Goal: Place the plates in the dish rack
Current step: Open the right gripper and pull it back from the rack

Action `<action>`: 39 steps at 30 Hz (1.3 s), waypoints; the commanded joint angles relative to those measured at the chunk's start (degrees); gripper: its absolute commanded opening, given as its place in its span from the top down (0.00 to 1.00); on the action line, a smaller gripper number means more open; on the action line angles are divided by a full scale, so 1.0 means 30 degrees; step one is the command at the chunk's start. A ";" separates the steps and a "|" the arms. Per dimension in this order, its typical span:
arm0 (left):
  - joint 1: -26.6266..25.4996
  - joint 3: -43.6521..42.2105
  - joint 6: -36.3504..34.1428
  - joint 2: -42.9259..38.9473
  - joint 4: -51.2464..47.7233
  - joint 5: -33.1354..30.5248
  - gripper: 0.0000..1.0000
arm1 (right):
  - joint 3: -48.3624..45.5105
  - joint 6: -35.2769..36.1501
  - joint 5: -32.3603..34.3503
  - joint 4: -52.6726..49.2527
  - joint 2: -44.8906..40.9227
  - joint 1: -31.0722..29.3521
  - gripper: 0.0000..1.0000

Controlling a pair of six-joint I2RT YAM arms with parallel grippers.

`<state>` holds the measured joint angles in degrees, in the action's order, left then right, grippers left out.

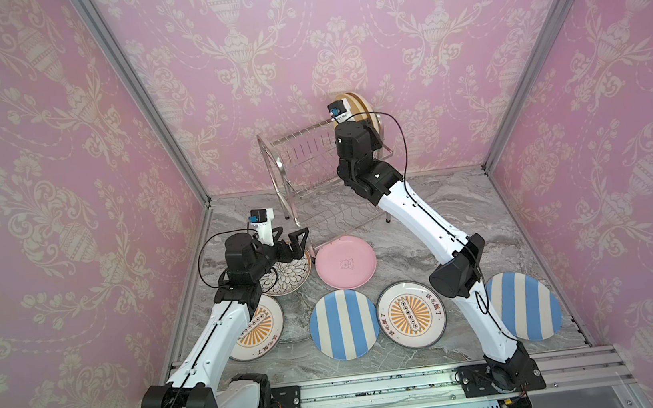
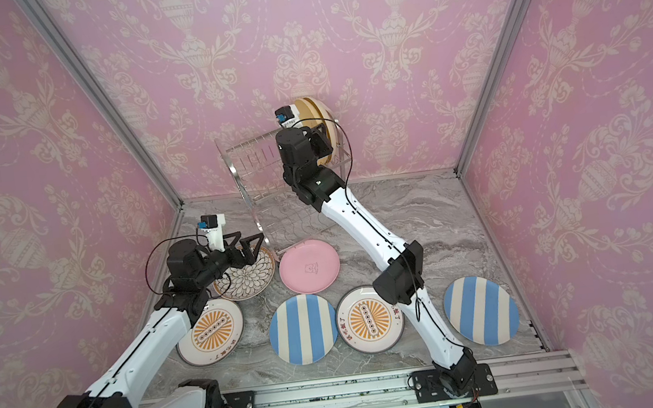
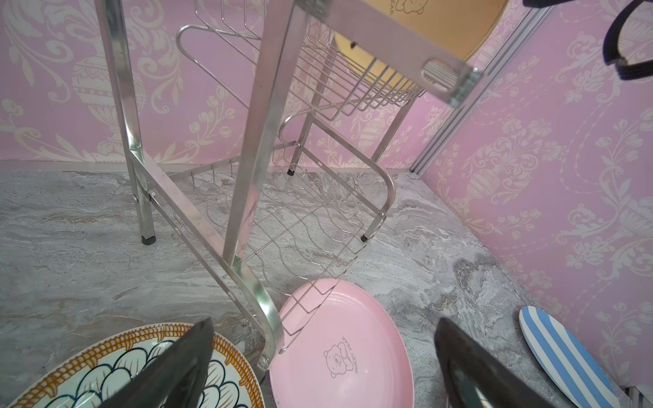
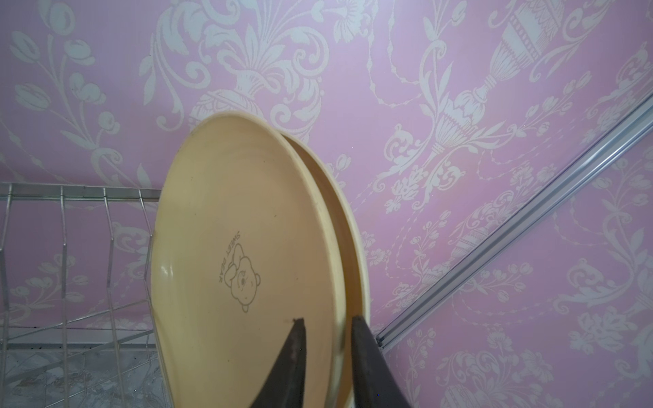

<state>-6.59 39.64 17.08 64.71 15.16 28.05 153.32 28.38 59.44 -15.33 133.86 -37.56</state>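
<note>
1. Top views, both alike, give you the front row nearest the arm bases. The left sunburst plate (image 1: 263, 325), middle striped plate (image 1: 344, 324), middle sunburst plate (image 1: 408, 316) and right striped plate (image 1: 531, 305) lie flat, side by side, on the marble-look table (image 1: 499, 227). The left arm (image 1: 214, 335) covers part of the first, and the right arm (image 1: 413, 212) crosses over the last two.
2. One row back lie the petal plate (image 1: 289, 276) and, just right of it, the pink plate (image 1: 346, 262), both flat.
3. Your left gripper (image 1: 292, 234) hangs over the petal plate's far edge, jaws spread wide and empty. In the left wrist view, one finger (image 3: 183, 367) shows over the petal plate and the other over the table right of the pink plate.
4. Behind those two stands the dish rack (image 1: 305, 161), near the back wall (image 1: 299, 49). The left wrist view shows a corner of its wavy lower shelf (image 3: 300, 226) reaching over the pink plate's far rim.
5. Farthest off, at the right end of the rack's upper tier (image 4: 84, 193), the yellow plate (image 4: 247, 247) and cream plate (image 4: 341, 219) stand on edge, close together.
6. Your right gripper (image 4: 327, 319) is up there. In the right wrist view its jaws stand narrowly apart. One finger (image 4: 293, 364) is before the yellow plate's face and the other is behind its rim, between the two plates. You cannot tell whether they pinch the rim or merely straddle it.
</note>
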 commanded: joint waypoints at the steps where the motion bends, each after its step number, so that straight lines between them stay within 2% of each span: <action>1: -0.0106 0.0617 -0.0090 -0.0078 -0.0394 0.0141 0.01 | 0.0406 -0.1096 -0.0101 -0.0957 -0.1137 0.0362 0.63; 3: -0.0113 0.0618 -0.0068 -0.0062 -0.0361 0.0141 0.01 | 0.0399 -0.0924 -0.0053 -0.0924 -0.1206 0.0294 0.48; 4: -0.0096 0.0621 -0.0040 -0.0036 -0.0325 0.0167 0.01 | 0.0398 -0.0809 -0.0067 -0.0898 -0.1260 0.0274 0.44; 10: -0.0110 0.0617 -0.0051 -0.0166 -0.0573 -0.0077 0.01 | 0.0245 -0.0604 -0.0160 -0.1123 -0.1762 -0.0049 0.41; 12: -0.0108 0.0630 -0.0098 -0.0239 -0.0713 -0.0174 0.01 | -0.0172 -0.0766 -0.0120 -0.1130 -0.2082 -0.0077 0.27; 15: -0.0133 0.0621 -0.0240 -0.0358 -0.0891 -0.0292 0.01 | -0.0592 -0.1409 -0.0297 -0.1811 -0.2553 -0.0098 0.22; 20: -0.0120 0.0620 -0.0332 -0.0387 -0.1089 -0.0348 0.01 | -0.1032 -0.2314 -0.0557 -0.2830 -0.3242 -0.0106 0.10; 23: -0.0125 0.0641 -0.0411 -0.0514 -0.1388 -0.0555 0.01 | -0.1535 -0.2839 -0.0806 -0.3355 -0.3952 -0.0161 0.07; 26: -0.0119 0.1376 -0.0623 -0.0693 -0.2083 -0.1337 0.01 | -0.2760 -0.4376 -0.1766 -0.4397 -0.5425 -0.0296 0.06; 29: -0.0126 0.1736 -0.0946 -0.0798 -0.2824 -0.2041 0.01 | -0.5961 -0.6704 -0.3582 -0.5289 -0.8333 -0.0341 0.05; 33: -0.0111 0.1876 -0.0862 -0.0885 -0.3203 -0.2691 0.01 | -1.3026 -0.8790 -0.6782 -0.4477 -1.3842 -0.0370 0.06; 39: -0.0052 0.1551 0.0332 -0.0835 -0.2550 -0.2186 0.01 | -2.1534 -1.2293 -1.0051 -0.5804 -2.0751 0.0338 0.07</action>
<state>-6.61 43.83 16.23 62.61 7.57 22.04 96.71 -0.01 36.42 -29.56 77.60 -37.91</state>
